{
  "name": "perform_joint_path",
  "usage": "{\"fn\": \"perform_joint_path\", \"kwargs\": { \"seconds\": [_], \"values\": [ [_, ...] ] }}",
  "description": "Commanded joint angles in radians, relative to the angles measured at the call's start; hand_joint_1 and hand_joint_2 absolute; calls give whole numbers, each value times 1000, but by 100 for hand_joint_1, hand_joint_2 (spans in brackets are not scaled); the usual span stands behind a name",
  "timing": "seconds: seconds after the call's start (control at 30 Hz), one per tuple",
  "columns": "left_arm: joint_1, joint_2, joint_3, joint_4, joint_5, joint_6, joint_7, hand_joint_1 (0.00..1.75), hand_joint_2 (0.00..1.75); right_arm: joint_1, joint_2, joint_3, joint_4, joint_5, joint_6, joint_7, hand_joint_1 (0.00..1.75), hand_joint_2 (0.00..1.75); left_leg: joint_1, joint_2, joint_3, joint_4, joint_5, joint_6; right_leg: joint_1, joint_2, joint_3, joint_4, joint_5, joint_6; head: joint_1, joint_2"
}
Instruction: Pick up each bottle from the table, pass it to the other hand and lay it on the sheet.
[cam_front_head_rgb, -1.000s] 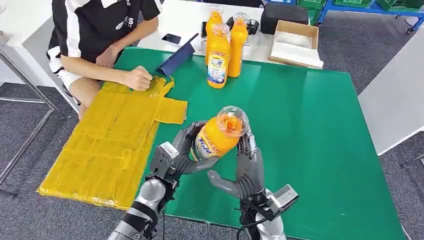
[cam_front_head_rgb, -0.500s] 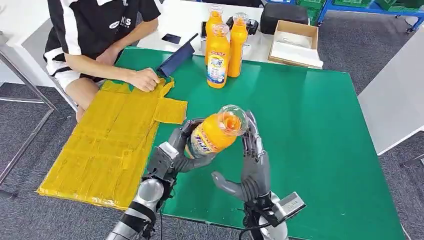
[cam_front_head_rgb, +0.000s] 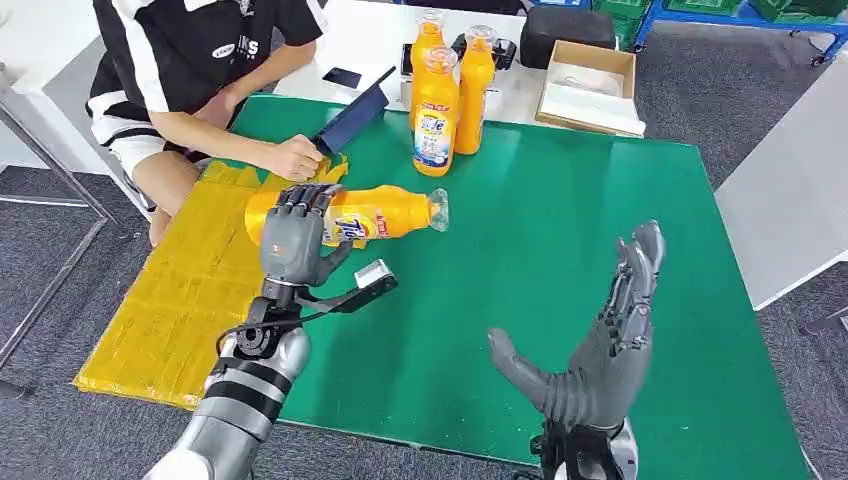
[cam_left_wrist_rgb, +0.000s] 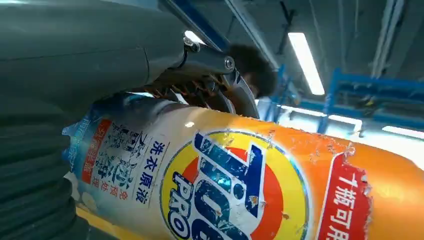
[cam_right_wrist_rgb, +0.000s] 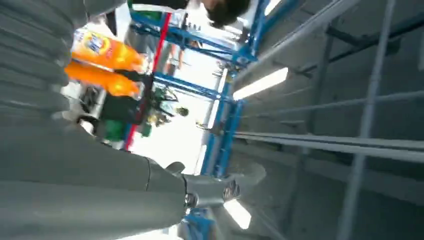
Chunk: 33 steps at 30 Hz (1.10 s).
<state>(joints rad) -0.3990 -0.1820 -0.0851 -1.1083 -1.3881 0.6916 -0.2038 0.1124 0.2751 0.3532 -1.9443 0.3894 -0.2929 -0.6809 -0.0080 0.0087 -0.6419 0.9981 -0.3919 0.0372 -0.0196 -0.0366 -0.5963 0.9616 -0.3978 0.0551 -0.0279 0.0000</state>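
Observation:
My left hand (cam_front_head_rgb: 292, 233) grips an orange detergent bottle (cam_front_head_rgb: 385, 213) around its middle, holding it level above the green table with its clear cap pointing right. The bottle's base reaches over the edge of the yellow sheet (cam_front_head_rgb: 210, 290). Up close in the left wrist view, the bottle's label (cam_left_wrist_rgb: 235, 185) sits against my left hand (cam_left_wrist_rgb: 75, 75). My right hand (cam_front_head_rgb: 600, 345) stands open over the table's front right, fingers spread and upright, holding nothing. Three more orange bottles (cam_front_head_rgb: 436, 112) stand upright at the table's far edge.
A person sits at the far left with one hand (cam_front_head_rgb: 292, 158) resting on the sheet's far corner. A dark blue folder (cam_front_head_rgb: 352, 116) leans near that hand. A cardboard box (cam_front_head_rgb: 590, 85) and a black bag (cam_front_head_rgb: 566, 24) sit behind the green table (cam_front_head_rgb: 560, 220).
The bottle passed from between both hands into my left hand alone, which swung it left toward the yellow sheet and turned it level. My right hand let go and drew back to the right.

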Motion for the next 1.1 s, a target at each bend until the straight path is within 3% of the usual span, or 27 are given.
{"fn": "perform_joint_path", "kwargs": {
  "seconds": [0.03, 0.13, 0.23, 0.27, 0.6, 0.63, 0.73, 0.93, 1.1],
  "values": [
    [-206, 211, -94, 391, -183, 7, 288, 175, 175, 23, -181, 108, -159, 58, -230, -17, 0, 175, 1, -1, 3, -1, -1, -2, 1, 1, 4, -1, -1, -2, 1, 0],
    [-281, 242, -185, 586, -183, -19, 356, 175, 175, 23, -184, 65, -140, 14, -216, -17, 0, 175, 1, -3, 5, -1, -1, -2, 1, 0, 6, -1, -2, -3, 0, 0],
    [-291, 210, -89, 691, -125, -98, 236, 175, 175, 13, -157, -3, -80, -32, -126, -17, 0, 175, 1, -1, 7, -1, -1, -3, 0, 2, 7, -1, -2, -3, 0, 0],
    [-290, 210, -93, 727, -183, -129, 303, 175, 175, -1, -143, -18, -42, -53, -84, -17, 0, 175, 1, -1, 6, -1, -1, -2, 0, 2, 5, -2, -1, -2, 0, 0],
    [-284, 187, -25, 776, -149, -184, 286, 173, 175, -27, -112, -28, 16, -45, -45, -17, 0, 175, 1, -1, 7, 0, -2, -3, 1, 4, 7, 0, -2, -4, 0, 0],
    [-275, 187, -15, 761, -149, -214, 282, 31, 175, -29, -108, -33, 23, -38, -34, -17, 0, 175, 1, -2, 7, 0, -3, -3, 0, 3, 8, 0, -3, -4, 1, 0],
    [-263, 197, 1, 788, -155, -224, 284, 0, 175, -59, -105, -31, 67, -38, 5, -6, 0, 175, 1, 1, 7, -1, -2, -3, 0, 6, 7, -1, -1, -4, 1, 0],
    [-239, 178, 93, 745, -140, -22, 215, 0, 175, -80, -93, -46, 141, -20, 27, 47, 0, 175, 1, 0, 7, -2, -1, -3, 0, 4, 7, -1, -1, -3, 0, 0],
    [-95, 115, 206, 370, -92, 7, 22, 0, 175, -84, -81, -77, 249, -22, 76, 124, 0, 175, 1, 0, 7, -1, -1, -3, 1, 4, 7, -1, -1, -3, 0, 0]
  ]
}}
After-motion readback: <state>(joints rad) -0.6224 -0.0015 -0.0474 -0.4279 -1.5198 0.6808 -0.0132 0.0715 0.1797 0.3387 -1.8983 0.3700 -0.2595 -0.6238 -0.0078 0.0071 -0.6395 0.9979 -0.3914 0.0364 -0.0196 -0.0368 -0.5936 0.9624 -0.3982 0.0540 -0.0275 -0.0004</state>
